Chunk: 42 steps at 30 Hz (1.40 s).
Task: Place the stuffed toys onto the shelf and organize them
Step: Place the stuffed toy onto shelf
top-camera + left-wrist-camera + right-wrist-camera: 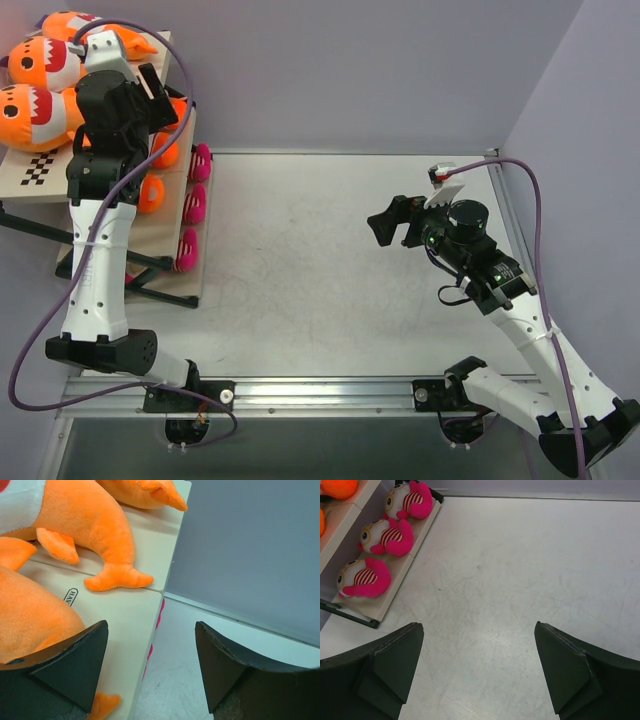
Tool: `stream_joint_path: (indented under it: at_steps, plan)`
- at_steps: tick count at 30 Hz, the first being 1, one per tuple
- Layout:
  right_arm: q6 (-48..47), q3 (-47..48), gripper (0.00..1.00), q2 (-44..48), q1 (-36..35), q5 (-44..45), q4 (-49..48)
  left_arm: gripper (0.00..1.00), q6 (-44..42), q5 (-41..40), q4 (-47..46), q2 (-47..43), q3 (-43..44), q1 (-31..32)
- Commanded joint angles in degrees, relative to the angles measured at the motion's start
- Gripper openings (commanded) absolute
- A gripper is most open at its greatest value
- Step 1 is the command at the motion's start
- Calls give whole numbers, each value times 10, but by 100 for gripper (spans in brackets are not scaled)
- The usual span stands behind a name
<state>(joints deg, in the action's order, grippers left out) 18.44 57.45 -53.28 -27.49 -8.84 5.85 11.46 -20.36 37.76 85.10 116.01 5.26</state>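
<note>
Stuffed toys [30, 115] all sit on the shelf [35, 170], at the far left of the table [320, 260].

- Top board: three orange sharks [45, 62] with white toothy mouths and red inside the jaws. They lie side by side, long axes running left to right, mouths toward the shelf's left end and tails toward the table. In the left wrist view one forked tail [117, 577] lies flat on the cream board near its edge.
- Middle board: more orange toys [162, 152], partly hidden by the left arm; kind cannot be told.
- Lowest board: three pink dolls [387, 536] with white-and-red striped fronts and goggle eyes. They form one row along the board, each lying crosswise, head toward the shelf's inside and pink end toward the table.

Left gripper [150, 645] hangs over the top board's edge, jaws apart with nothing between them; one finger [65, 665] is just beside an orange plush body [30, 615].

Right gripper [477, 630] hangs over bare table, jaws wide and empty, well apart from the shelf.
</note>
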Motion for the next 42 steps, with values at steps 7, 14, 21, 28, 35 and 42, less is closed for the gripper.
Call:
stream_joint_path:
  at_steps: [7, 14, 21, 28, 35, 42]
  plan:
    - [6, 3, 99, -1, -4, -6, -24, 79, -5, -28, 36, -18, 13, -9]
    - [9, 7, 99, -2, -4, -11, -27, 79, -8, -35, 47, -34, 10, -12]
    - [15, 2, 99, -4, -4, -14, -32, 79, -8, -32, 56, -50, 5, -14]
    - [14, 4, 99, -3, -4, -14, -35, 79, -5, -13, 58, -60, 23, -13]
    - [14, -1, 100, -2, -4, -14, -35, 79, 9, 29, -17, -36, 35, -12]
    - [10, -1, 99, -3, -4, -7, -30, 80, 11, 23, -75, 14, 48, -12]
